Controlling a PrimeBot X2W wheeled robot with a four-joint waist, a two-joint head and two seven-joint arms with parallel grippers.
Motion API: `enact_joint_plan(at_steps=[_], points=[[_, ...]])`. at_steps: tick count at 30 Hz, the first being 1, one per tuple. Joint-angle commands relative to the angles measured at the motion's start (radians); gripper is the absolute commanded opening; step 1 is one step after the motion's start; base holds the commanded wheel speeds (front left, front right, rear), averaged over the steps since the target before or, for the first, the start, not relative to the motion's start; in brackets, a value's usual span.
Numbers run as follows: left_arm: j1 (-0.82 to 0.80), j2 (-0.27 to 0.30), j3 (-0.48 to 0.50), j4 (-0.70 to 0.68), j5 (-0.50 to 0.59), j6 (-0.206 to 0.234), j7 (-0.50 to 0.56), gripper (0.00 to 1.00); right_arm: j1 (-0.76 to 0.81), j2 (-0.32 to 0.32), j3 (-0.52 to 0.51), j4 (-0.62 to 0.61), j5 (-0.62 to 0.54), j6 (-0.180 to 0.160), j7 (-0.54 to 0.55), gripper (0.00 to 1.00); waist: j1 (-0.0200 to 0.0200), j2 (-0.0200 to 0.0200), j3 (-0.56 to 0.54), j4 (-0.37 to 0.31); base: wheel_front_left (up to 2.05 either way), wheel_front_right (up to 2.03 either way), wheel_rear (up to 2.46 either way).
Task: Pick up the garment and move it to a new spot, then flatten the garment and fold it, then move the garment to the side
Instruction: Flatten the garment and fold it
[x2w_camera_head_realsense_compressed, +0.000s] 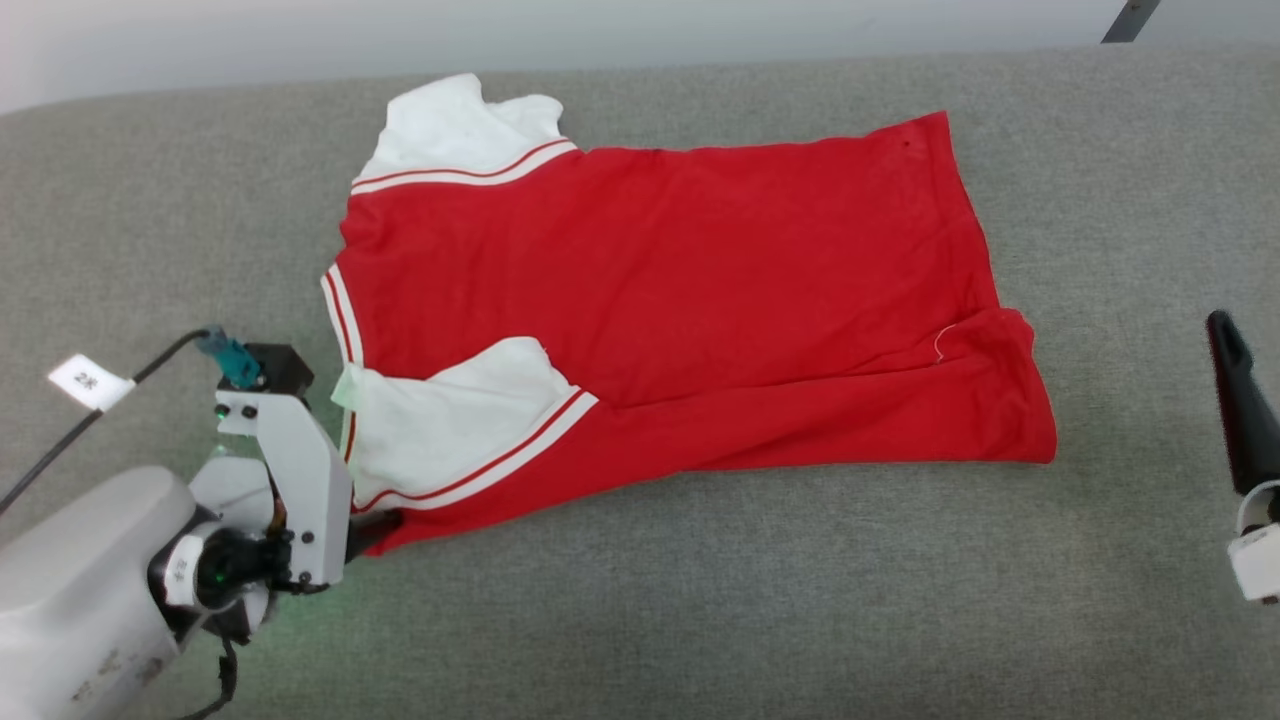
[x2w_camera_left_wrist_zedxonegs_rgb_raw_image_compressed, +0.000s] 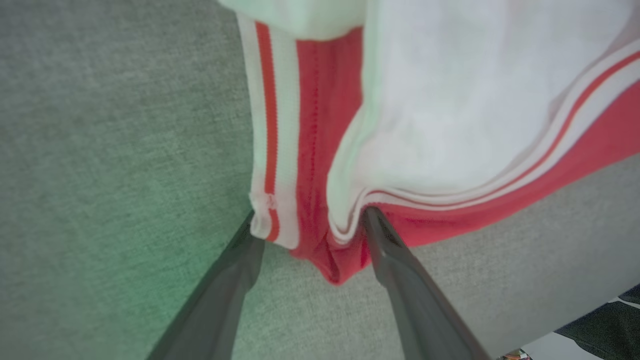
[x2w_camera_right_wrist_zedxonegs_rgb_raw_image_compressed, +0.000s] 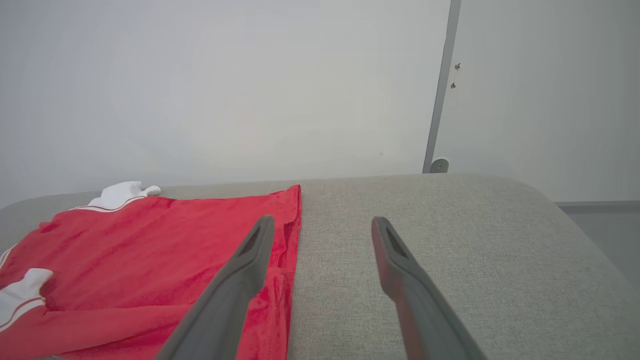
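Grey cushion (x2w_camera_head_realsense_compressed: 700, 600) carries the garment (x2w_camera_head_realsense_compressed: 680, 290), spread roughly flat, one white sleeve (x2w_camera_head_realsense_compressed: 450, 420) tucked inward. Your left gripper (x2w_camera_left_wrist_zedxonegs_rgb_raw_image_compressed: 310, 218) straddles its near corner, jaws wide, nothing pinched; right gripper (x2w_camera_right_wrist_zedxonegs_rgb_raw_image_compressed: 324, 221) open, empty. Folding and moving aside likely remain.

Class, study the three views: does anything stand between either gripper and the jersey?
Nothing visible does. Only bare grey cushion lies between the open right gripper and the jersey. The open left gripper is at the jersey's near corner, with a finger on either side.
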Motion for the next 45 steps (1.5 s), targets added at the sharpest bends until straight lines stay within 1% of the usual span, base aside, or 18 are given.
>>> enact_joint_plan(at_steps=[1,2,3,5,7,11,16,23,27,30,31,32,33,34,40,45], points=[[0.029,-0.025,-0.022,0.043,0.002,0.001,0.001,0.58,0.020,0.019,-0.011,-0.021,-0.003,-0.001,0.010,1.00,0.0000,0.0000,0.008,0.001,0.00,0.00,0.00],[0.029,-0.033,-0.025,0.047,0.002,-0.010,0.003,0.36,0.027,0.028,-0.012,-0.027,-0.003,-0.001,0.016,1.00,0.0000,0.0000,0.011,0.002,0.00,0.00,0.00],[0.028,-0.037,-0.032,0.053,0.008,-0.020,0.006,0.00,0.034,0.034,-0.008,-0.032,0.000,-0.001,0.025,1.00,0.0000,0.0000,0.013,0.002,0.00,0.00,0.00],[0.029,-0.043,-0.042,0.061,0.010,-0.038,0.018,0.00,0.042,0.034,0.010,-0.036,0.020,-0.001,0.053,1.00,0.0000,0.0000,0.019,0.003,0.00,0.00,0.00],[0.022,-0.050,-0.034,0.064,0.012,-0.052,0.003,0.00,0.055,0.026,0.039,-0.038,0.031,-0.001,0.099,1.00,0.0000,0.0000,0.023,0.005,0.00,0.00,0.00],[0.003,-0.061,-0.027,0.070,0.019,-0.067,-0.008,0.00,0.044,0.007,0.064,-0.035,0.062,-0.001,0.190,1.00,0.0000,0.0000,0.033,0.011,0.00,0.00,0.00],[-0.022,-0.082,-0.024,0.074,0.033,-0.076,-0.015,0.00,0.003,-0.027,0.092,0.009,0.083,-0.001,0.306,1.00,0.0000,0.0000,0.045,0.024,0.00,0.00,0.00],[-0.058,-0.116,-0.018,0.085,0.044,-0.090,-0.023,0.00,-0.100,-0.056,0.141,0.151,0.076,-0.001,0.449,1.00,0.0000,0.0000,0.068,0.048,0.00,0.00,0.00],[-0.071,-0.131,-0.018,0.099,0.045,-0.094,-0.018,0.00,-0.163,-0.047,0.183,0.238,0.089,-0.001,0.506,1.00,0.0000,0.0000,0.078,0.060,0.00,0.00,0.00],[-0.081,-0.139,-0.015,0.110,0.045,-0.100,-0.019,0.00,-0.200,-0.054,0.226,0.299,0.080,-0.001,0.550,1.00,0.0000,0.0000,0.083,0.068,0.00,0.00,0.00],[-0.083,-0.141,-0.013,0.114,0.043,-0.100,-0.020,0.00,-0.210,-0.056,0.245,0.316,0.083,-0.001,0.562,0.78,0.0000,0.0000,0.084,0.070,0.00,0.00,0.00],[-0.084,-0.142,-0.012,0.118,0.042,-0.101,-0.023,0.00,-0.221,-0.059,0.260,0.331,0.081,-0.001,0.566,0.33,0.0000,0.0000,0.086,0.071,0.00,0.00,0.00],[-0.084,-0.142,-0.012,0.118,0.042,-0.101,-0.023,0.00,-0.221,-0.059,0.260,0.331,0.081,-0.001,0.566,0.33,0.0000,0.0000,0.086,0.071,0.00,0.00,0.00],[-0.087,-0.145,-0.011,0.126,0.042,-0.107,-0.025,0.00,-0.233,-0.068,0.290,0.354,0.083,0.000,0.578,0.00,0.0000,0.0000,0.087,0.076,0.00,0.00,0.00],[-0.088,-0.135,-0.001,0.136,0.028,-0.109,-0.016,0.00,-0.267,-0.107,0.310,0.375,0.121,-0.001,0.567,0.00,0.0000,0.0000,0.086,0.084,0.00,0.00,0.00],[-0.092,-0.108,0.011,0.117,0.011,-0.095,0.006,0.00,-0.288,-0.143,0.315,0.368,0.138,-0.001,0.568,0.00,0.0000,0.0000,0.073,0.083,0.00,0.00,0.00]])
